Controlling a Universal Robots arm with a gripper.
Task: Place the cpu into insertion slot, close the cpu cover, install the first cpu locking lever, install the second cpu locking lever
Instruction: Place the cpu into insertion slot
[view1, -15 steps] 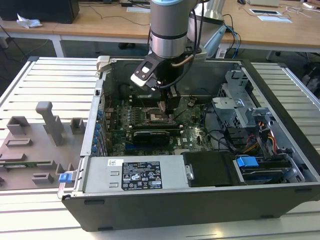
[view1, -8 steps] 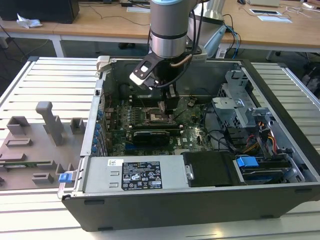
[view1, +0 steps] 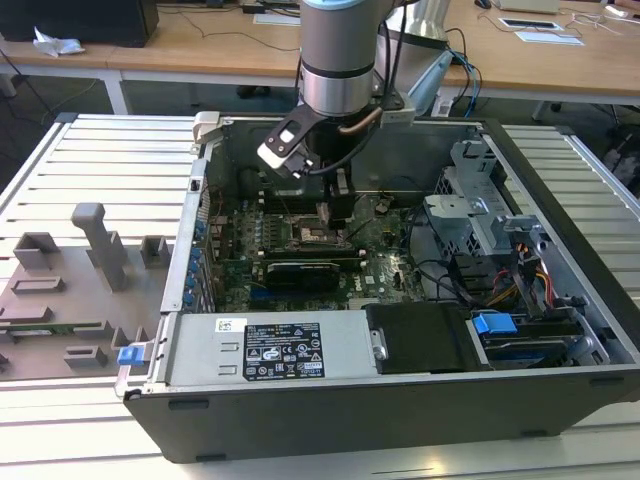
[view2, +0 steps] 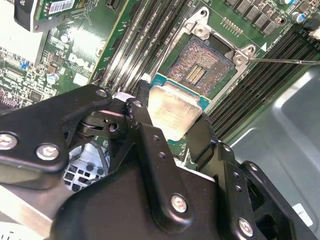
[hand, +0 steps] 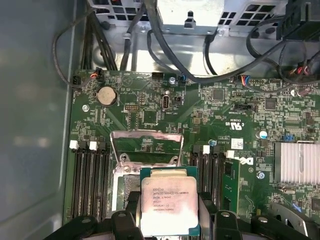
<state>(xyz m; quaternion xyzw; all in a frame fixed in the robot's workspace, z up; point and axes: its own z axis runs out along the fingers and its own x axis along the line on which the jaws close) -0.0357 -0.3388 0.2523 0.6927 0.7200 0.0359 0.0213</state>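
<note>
My gripper (view2: 172, 122) is shut on the cpu (view2: 176, 111), a pale silver square on a green edge, with a black finger on each of two opposite sides. It hangs just above the motherboard, partly over the insertion slot (view2: 201, 66), whose field of contacts lies bare inside a metal rim. In the first wrist view the cpu (hand: 169, 202) covers part of the insertion slot (hand: 125, 186), and the cpu cover (hand: 145, 135) stands raised behind it. In the exterior view the gripper (view1: 328, 218) reaches down into the case over the insertion slot (view1: 305, 236).
Long black memory slots (hand: 89, 182) flank the socket on both sides. A thin metal lever (view2: 282, 61) juts out from the socket rim. Cables (hand: 165, 45) and a drive cage (view1: 480, 215) crowd the case, and a finned heatsink (hand: 299, 162) sits nearby. A grey fixture board (view1: 70, 290) lies outside.
</note>
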